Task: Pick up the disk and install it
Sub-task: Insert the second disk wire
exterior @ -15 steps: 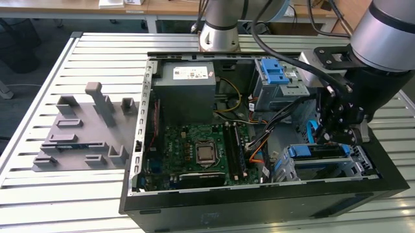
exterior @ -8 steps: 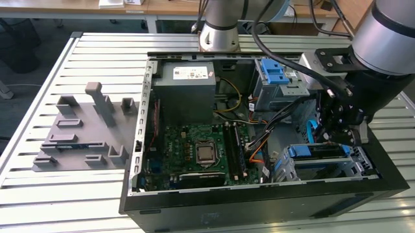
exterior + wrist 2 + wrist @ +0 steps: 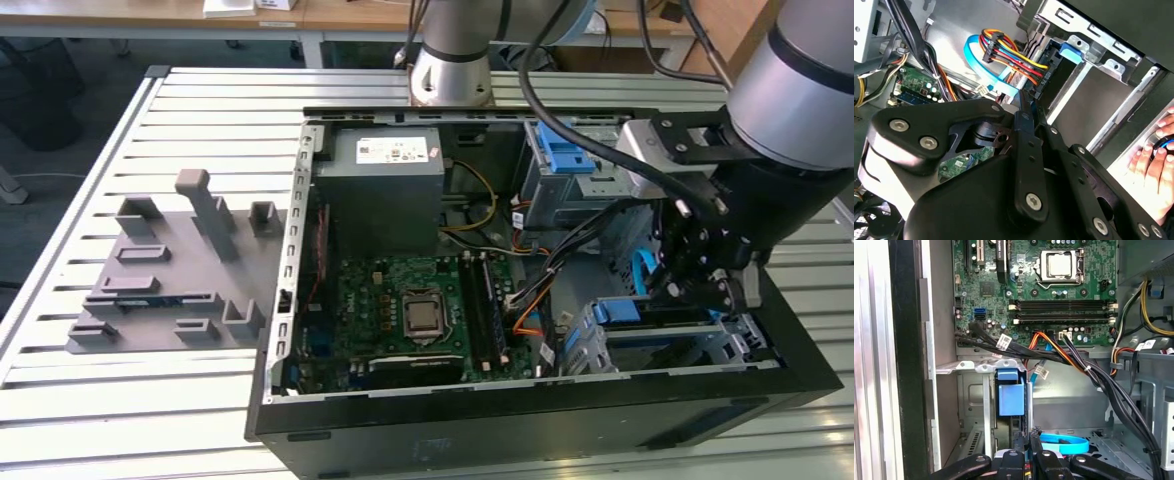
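Disk (image 3: 618,311) with its blue frame stands on edge in the metal drive cage (image 3: 721,345) at the corner of the open computer case (image 3: 534,410), toward the exterior view's right, so it looks already slid into its bay rather than carried. The gripper (image 3: 697,288) hangs just above and beside it, low inside the case, well away from the green circuit board (image 3: 414,310). In the second wrist view, the gripper (image 3: 1026,102) points its tips at the bundle of coloured cables (image 3: 1009,57) beside the cage (image 3: 1104,47); the jaws look drawn together with no gap, and I cannot tell whether anything thin is pinched between them. A person's hand (image 3: 1154,160) rests outside the case wall. In the first wrist view, the disk's blue frame (image 3: 1011,399) sits upright in the cage (image 3: 979,367), and the gripper (image 3: 1030,437) is just beside its edge, tips together, likely placed to press on it rather than to lift it.
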